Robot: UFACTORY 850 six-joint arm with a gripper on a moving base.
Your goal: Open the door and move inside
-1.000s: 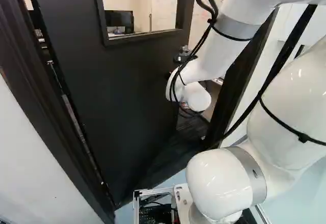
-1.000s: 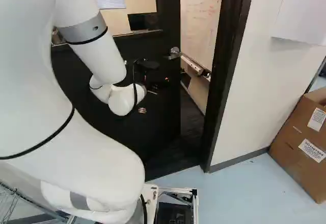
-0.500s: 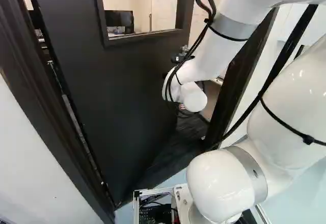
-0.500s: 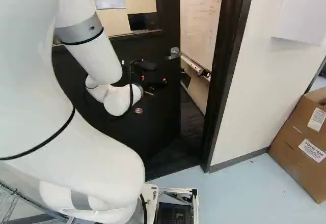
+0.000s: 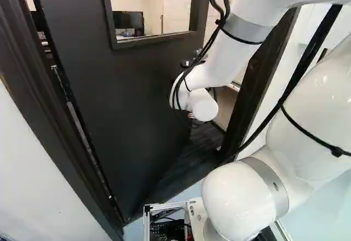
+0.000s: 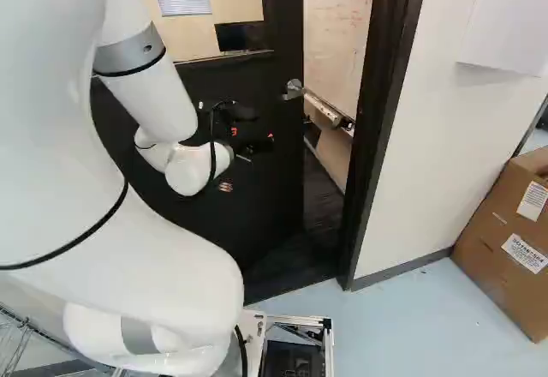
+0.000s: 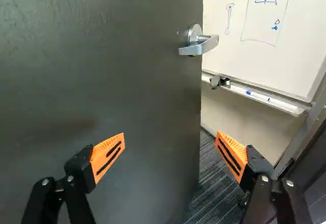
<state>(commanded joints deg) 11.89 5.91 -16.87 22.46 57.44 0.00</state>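
Wide, dark, windowed door (image 5: pixel 137 82) stands ajar, approx. 11 o'clock in L base view; its silver metal lever handle (image 7: pixel 197 47) is at approx. 12 o'clock from the jaws, well ahead, untouched. Black 2-finger gripper (image 6: pixel 252 134) w/ orange pads (image 7: pixel 108 158): jaws wide apart, nothing btwn them. Gap at approx. 1 o'clock from the gripper, btwn door edge & dark frame (image 6: pixel 377 137), shows white wall-mtd whiteboard (image 7: pixel 265 15). Brown cardboard box (image 6: pixel 505 231): approx. 3 o'clock, R base view.

Claw (image 6: pixel 253 134) farther left across the door (image 5: pixel 131 104), farther from the handle (image 6: pixel 294 89)
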